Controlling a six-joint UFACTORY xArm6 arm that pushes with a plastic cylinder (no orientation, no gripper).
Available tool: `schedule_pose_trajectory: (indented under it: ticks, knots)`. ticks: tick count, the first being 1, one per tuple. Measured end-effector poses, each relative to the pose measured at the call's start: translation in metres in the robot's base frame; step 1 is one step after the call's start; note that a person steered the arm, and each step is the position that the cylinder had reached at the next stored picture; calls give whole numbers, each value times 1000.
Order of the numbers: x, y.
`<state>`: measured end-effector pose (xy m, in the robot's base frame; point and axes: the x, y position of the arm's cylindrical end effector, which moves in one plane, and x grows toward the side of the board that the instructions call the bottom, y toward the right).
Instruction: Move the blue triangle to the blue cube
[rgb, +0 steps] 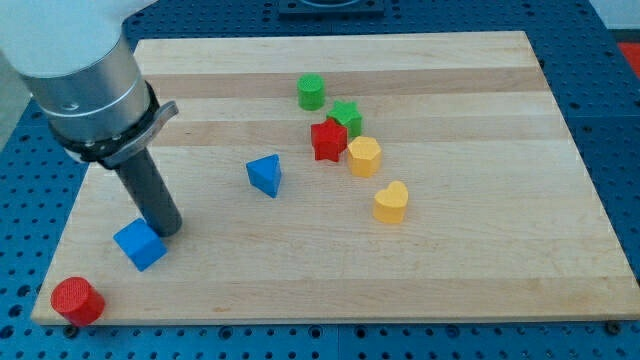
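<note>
The blue triangle (265, 175) lies left of the board's middle. The blue cube (139, 244) sits near the board's lower left. My tip (167, 231) rests on the board just to the right of the blue cube's upper corner, touching or nearly touching it. The blue triangle is well to the upper right of my tip, about a hundred pixels away. The dark rod rises up and to the left to the arm's silver cuff.
A red cylinder (77, 300) sits at the board's lower left corner. A green cylinder (311, 92), green star (346, 116), red star (327, 140), yellow hexagon block (364, 157) and yellow heart (391, 202) cluster right of centre. The wooden board (480, 270) lies on a blue perforated table.
</note>
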<state>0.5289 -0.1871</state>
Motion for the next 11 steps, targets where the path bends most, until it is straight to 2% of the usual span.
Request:
schedule_pose_trajectory:
  ticks: [2,4,5,6,7,10,11]
  knots:
    - [18,-12]
    - [17,-11]
    - [-55,6]
    - [-97,60]
    - [-83,93]
    - [-43,95]
    - [-83,112]
